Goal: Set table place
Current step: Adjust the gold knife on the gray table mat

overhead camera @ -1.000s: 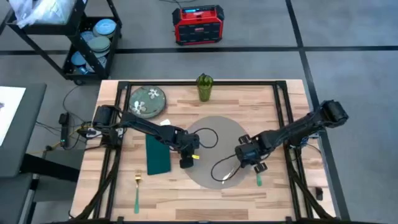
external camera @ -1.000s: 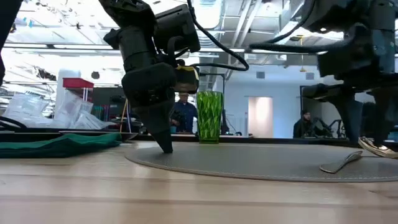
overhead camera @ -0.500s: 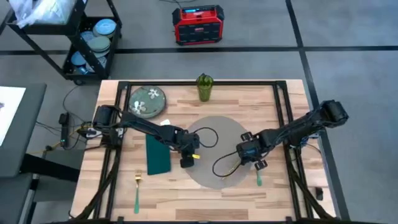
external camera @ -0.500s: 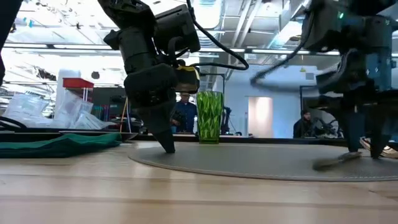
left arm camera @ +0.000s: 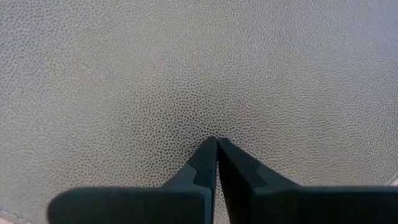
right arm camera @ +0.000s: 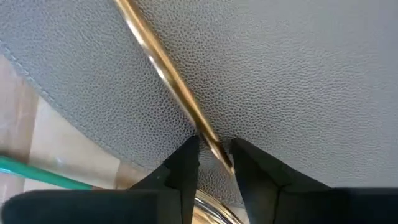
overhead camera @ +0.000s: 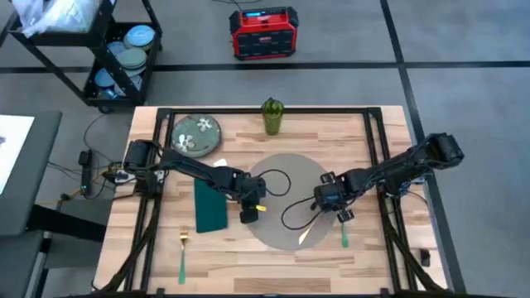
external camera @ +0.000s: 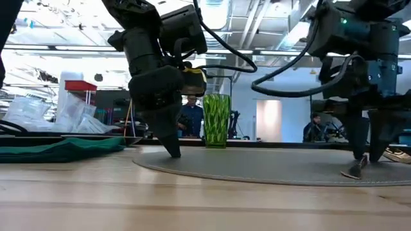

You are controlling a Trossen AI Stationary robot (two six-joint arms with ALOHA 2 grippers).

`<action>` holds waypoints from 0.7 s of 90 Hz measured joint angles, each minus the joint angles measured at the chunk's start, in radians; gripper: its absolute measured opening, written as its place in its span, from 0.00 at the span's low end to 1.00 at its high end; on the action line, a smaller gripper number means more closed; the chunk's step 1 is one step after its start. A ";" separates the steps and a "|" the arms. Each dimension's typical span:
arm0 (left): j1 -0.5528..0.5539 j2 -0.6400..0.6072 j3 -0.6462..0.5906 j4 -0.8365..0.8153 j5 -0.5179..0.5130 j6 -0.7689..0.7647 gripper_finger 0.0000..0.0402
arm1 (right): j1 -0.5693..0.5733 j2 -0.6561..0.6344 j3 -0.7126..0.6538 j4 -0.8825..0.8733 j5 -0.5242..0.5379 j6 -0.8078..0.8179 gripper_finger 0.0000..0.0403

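The round grey placemat (overhead camera: 286, 184) lies flat on the wooden table (overhead camera: 364, 136). My left gripper (overhead camera: 248, 217) stands shut with its tips on the mat's left edge (external camera: 173, 153). My right gripper (overhead camera: 331, 212) is at the mat's right side, shut on a gold-coloured utensil (right arm camera: 155, 62). The utensil slants down onto the mat (external camera: 354, 171). A green-handled utensil (overhead camera: 344, 238) lies on the wood just right of the mat. My left gripper presses its shut fingertips (left arm camera: 216, 142) down on the placemat's surface near its left edge, coming from above. The mat lies flat beneath them. My right gripper pinches the gold utensil's thin shaft (right arm camera: 208, 140) between its two fingers, which point down and lie across it. The utensil is tilted, its lower end (external camera: 352, 173) resting on the mat.
A teal napkin (overhead camera: 209, 205) lies left of the mat, with a green-handled fork (overhead camera: 182, 252) nearer the front edge. A green floral plate (overhead camera: 197, 135) and a green glass (overhead camera: 272, 116) stand at the far side. Cables loop over the mat (overhead camera: 290, 217).
My right gripper has shifted a little toward the table's far edge and left. The gold utensil, which lay nearly flat on the mat, now stands tilted, one end raised between the fingers and the other end on the mat.
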 joint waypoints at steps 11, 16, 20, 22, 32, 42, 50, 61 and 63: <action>0.000 0.000 0.000 0.000 0.001 -0.012 0.00 | 0.007 0.000 -0.001 -0.002 0.011 0.000 0.03; 0.000 0.000 0.000 0.002 0.001 -0.021 0.00 | 0.007 0.000 -0.002 -0.003 0.011 0.005 0.02; 0.000 0.000 0.000 0.007 0.000 -0.026 0.00 | 0.007 0.000 -0.002 -0.003 0.011 0.020 0.02; 0.000 0.000 0.000 0.008 0.000 -0.030 0.00 | 0.007 0.000 -0.002 -0.003 0.011 0.032 0.01; 0.000 0.000 0.000 0.011 0.000 -0.041 0.00 | -0.002 0.000 -0.001 -0.006 0.004 0.137 0.00; 0.000 0.000 0.000 0.012 0.000 -0.041 0.00 | -0.006 -0.003 -0.001 -0.009 -0.010 0.275 0.00; 0.000 0.000 0.000 0.015 -0.002 -0.035 0.00 | -0.004 -0.002 0.006 -0.016 -0.020 0.371 0.00; 0.000 0.000 0.000 0.022 -0.002 -0.039 0.00 | -0.004 0.001 0.033 -0.025 -0.033 0.515 0.00; 0.000 0.000 0.000 0.022 -0.002 -0.043 0.00 | -0.004 0.001 0.040 -0.023 -0.035 0.544 0.00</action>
